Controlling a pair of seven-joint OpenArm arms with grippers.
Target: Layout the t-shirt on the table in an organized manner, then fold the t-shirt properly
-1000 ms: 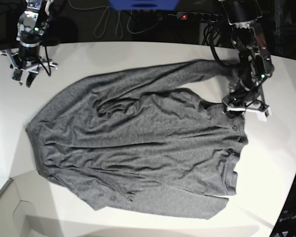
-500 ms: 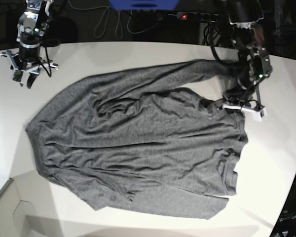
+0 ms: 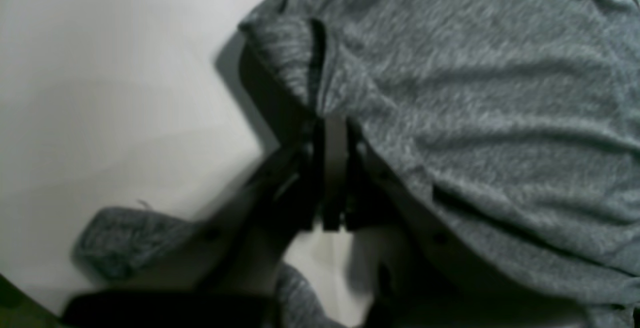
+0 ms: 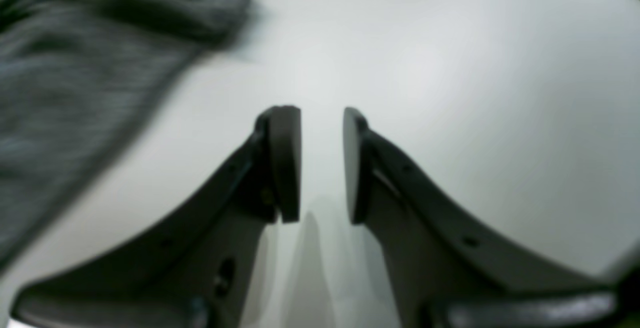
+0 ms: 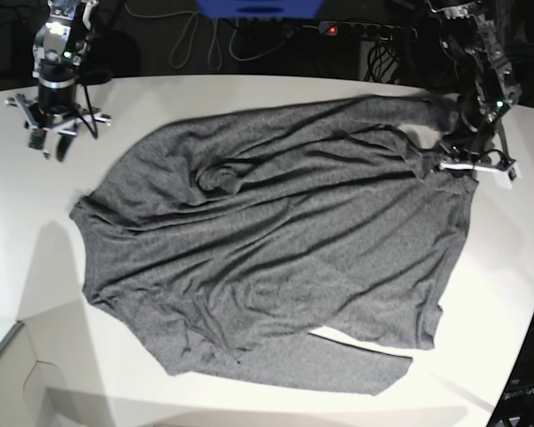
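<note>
**Desk:** Where are we on the shirt?

**Me:** Layout stage only, I'd say; no fold is made. The t-shirt (image 5: 267, 258) lies spread across the table (image 5: 516, 267), but it's rumpled, with one sleeve bunched along the far edge and the other tucked under the near hem.

**Desk:** Grippers?

**Me:** My left gripper (image 5: 474, 165) is pinched tight on the t-shirt's edge at the collar end (the wrist view shows cloth caught between closed fingers (image 3: 332, 168)). My right gripper (image 4: 321, 165) hangs over bare table beside the cloth, jaws parted, nothing in them.

**Desk:** What's left?

**Me:** By my reckoning: flattening the body, straightening both sleeves, then all the folding.
</note>
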